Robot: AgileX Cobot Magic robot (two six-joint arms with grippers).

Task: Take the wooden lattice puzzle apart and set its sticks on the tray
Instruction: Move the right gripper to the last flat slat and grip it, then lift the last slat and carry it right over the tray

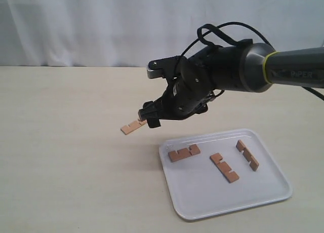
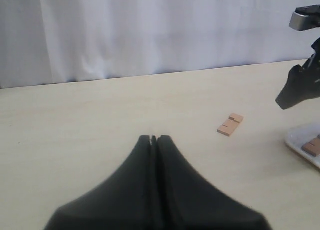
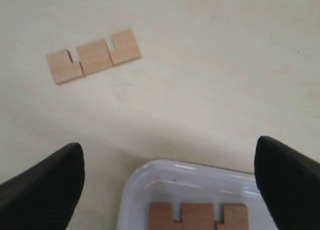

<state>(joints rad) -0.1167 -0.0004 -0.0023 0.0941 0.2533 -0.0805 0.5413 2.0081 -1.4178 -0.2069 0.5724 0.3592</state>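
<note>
No assembled lattice puzzle shows; the sticks lie apart. One notched stick [image 1: 132, 126] [image 3: 93, 56] [image 2: 230, 124] lies flat on the table, left of the white tray [image 1: 228, 202] [image 3: 142, 180]. Three sticks rest in the tray: one at its far-left corner [image 1: 184, 153] [image 3: 198, 216], one in the middle [image 1: 224, 167], one on the right [image 1: 247, 155]. My right gripper [image 1: 147, 115] [image 3: 167, 155] hovers open and empty above the gap between the loose stick and the tray's corner. My left gripper [image 2: 154, 138] is shut with nothing in it, over bare table, and is out of the exterior view.
A white curtain [image 1: 101, 25] hangs behind the light wooden table [image 1: 61, 167]. The right arm [image 1: 283, 68] with its cables reaches in from the right above the tray's far side.
</note>
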